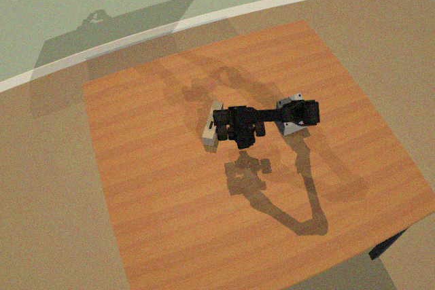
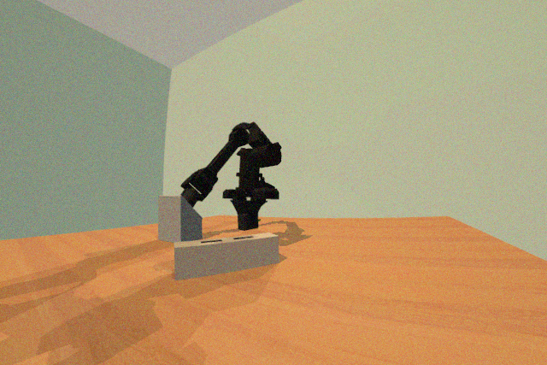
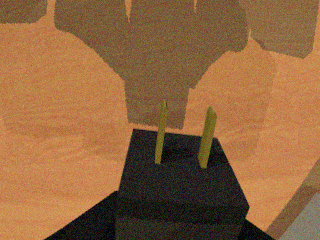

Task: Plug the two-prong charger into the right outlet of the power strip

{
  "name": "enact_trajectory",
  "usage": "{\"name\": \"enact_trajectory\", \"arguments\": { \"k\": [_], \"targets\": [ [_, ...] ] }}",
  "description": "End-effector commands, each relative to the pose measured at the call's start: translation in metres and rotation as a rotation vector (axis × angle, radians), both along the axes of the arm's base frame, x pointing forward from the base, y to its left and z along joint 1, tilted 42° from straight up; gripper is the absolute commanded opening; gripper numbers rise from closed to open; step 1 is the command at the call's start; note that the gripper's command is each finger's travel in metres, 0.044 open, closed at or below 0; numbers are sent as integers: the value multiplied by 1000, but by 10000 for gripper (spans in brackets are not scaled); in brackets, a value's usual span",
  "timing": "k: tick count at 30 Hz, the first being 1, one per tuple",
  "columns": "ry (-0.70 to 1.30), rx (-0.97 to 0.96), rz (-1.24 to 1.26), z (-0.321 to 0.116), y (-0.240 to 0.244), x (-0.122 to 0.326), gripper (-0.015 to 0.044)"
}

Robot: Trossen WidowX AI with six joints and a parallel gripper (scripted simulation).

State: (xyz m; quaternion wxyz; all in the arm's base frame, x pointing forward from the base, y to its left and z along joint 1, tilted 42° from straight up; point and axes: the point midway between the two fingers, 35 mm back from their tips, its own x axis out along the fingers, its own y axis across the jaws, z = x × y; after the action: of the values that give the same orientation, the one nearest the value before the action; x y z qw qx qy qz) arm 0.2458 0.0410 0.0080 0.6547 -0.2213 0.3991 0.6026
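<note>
The black charger (image 3: pixel 175 185) shows at the bottom middle of the wrist view, its two brass prongs pointing toward the top of that view. My gripper (image 3: pixel 166 207) (image 2: pixel 248 222) is shut on the charger, with a dark finger on each side of its body. In the exterior view the charger cannot be told apart from the black fingers, and whether it touches the table is unclear. The pale grey power strip (image 1: pixel 208 134) (image 2: pixel 226 260) stands beside the gripper, with two dark outlet slots in its top. In the top view the arm hides part of the strip.
The arm's grey base mount (image 1: pixel 291 128) (image 2: pixel 169 220) stands on the wooden table (image 1: pixel 168 209) (image 2: pixel 375 290). A grey edge at the wrist view's lower right appears to be the strip. Arm shadows cross the table around the gripper.
</note>
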Motion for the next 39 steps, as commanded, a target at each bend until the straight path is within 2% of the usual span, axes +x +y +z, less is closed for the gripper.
{"name": "enact_trajectory", "arguments": {
  "k": [1, 39],
  "targets": [
    [-8, -5, 1, 6, -6, 1, 0],
    [447, -20, -539, -39, -33, -12, 0]
  ]
}}
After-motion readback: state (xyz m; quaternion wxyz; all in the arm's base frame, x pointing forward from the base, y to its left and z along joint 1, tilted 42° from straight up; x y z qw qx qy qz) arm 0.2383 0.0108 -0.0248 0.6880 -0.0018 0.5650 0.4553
